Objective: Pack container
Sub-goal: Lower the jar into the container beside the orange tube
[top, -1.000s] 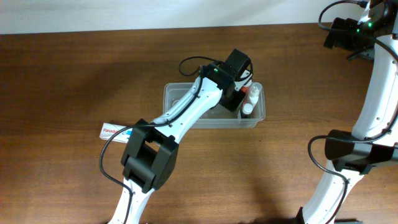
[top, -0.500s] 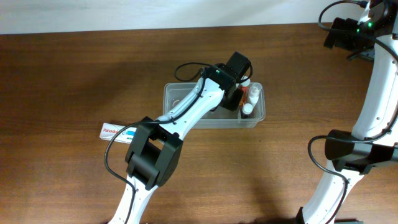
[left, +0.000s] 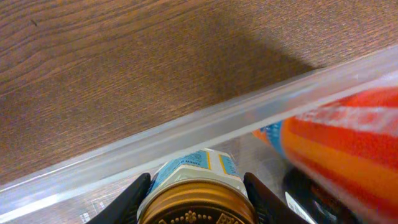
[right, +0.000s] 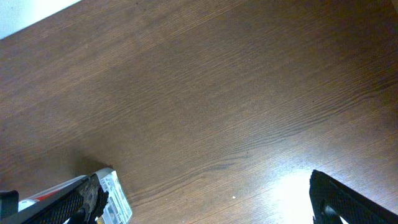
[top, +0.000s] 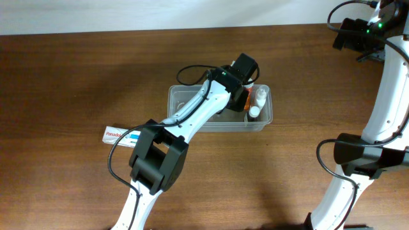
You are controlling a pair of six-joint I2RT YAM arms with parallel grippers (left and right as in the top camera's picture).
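Note:
The clear container (top: pixel 176 96) stands mid-table. My left gripper (top: pixel 245 96) reaches down into its right part. In the left wrist view the left gripper (left: pixel 196 199) is shut on a bottle (left: pixel 198 173) with a gold cap and a blue-and-white label, close to the container's wall (left: pixel 186 134). An orange-and-red striped item (left: pixel 348 137) lies beside it inside. White bottles (top: pixel 257 102) stand at the container's right end. My right gripper (right: pixel 211 199) is open and empty above bare table, far from the container.
A white-and-blue medicine box (top: pixel 118 135) lies on the table left of the container, partly under the left arm. The right arm (top: pixel 377 128) stands along the right edge. The table's far edge meets a white wall.
The left wrist has turned and sunk slightly, still holding the bottle. The right arm has not moved.

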